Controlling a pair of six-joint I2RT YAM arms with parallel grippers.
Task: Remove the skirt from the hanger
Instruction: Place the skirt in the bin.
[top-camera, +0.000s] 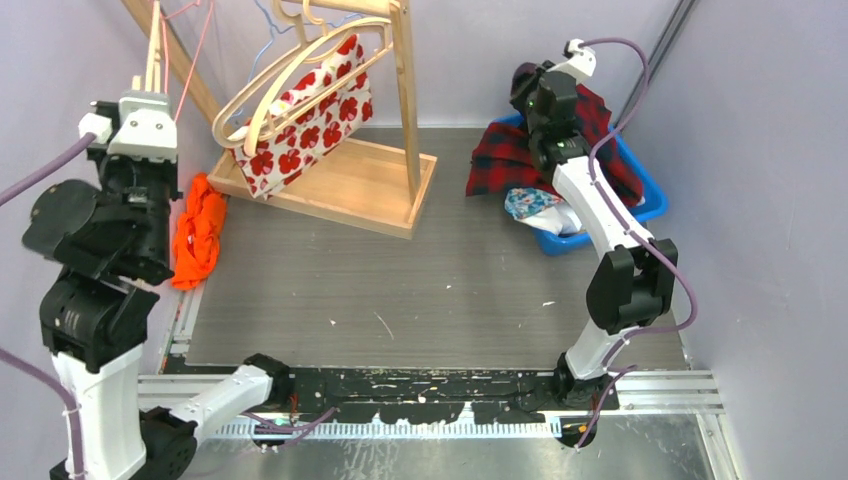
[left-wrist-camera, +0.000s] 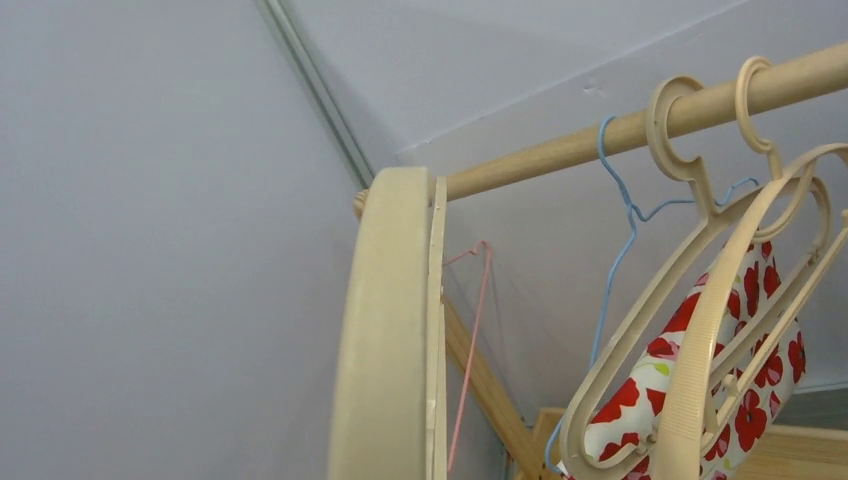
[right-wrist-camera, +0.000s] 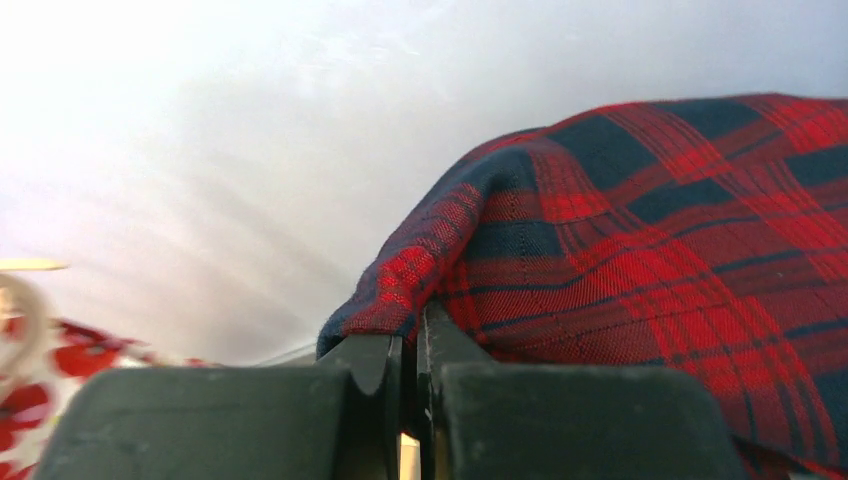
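A red and navy plaid skirt (top-camera: 505, 150) is draped over the blue bin (top-camera: 648, 203) at the back right. My right gripper (top-camera: 528, 92) is above it, shut on a fold of the skirt's edge (right-wrist-camera: 650, 250). The right wrist view shows the jaws (right-wrist-camera: 410, 350) closed with cloth pinched at their tips. My left gripper (top-camera: 153, 95) is raised at the far left and holds a bare cream hanger (left-wrist-camera: 390, 330) upright. Its fingers are hidden in the left wrist view.
A wooden rack (top-camera: 405, 90) on a wooden base (top-camera: 350, 185) stands at the back. It carries cream hangers with a white, red-flowered garment (top-camera: 310, 125), a blue wire hanger (left-wrist-camera: 615, 230) and a pink one (left-wrist-camera: 470, 330). An orange cloth (top-camera: 197, 232) lies at the left.
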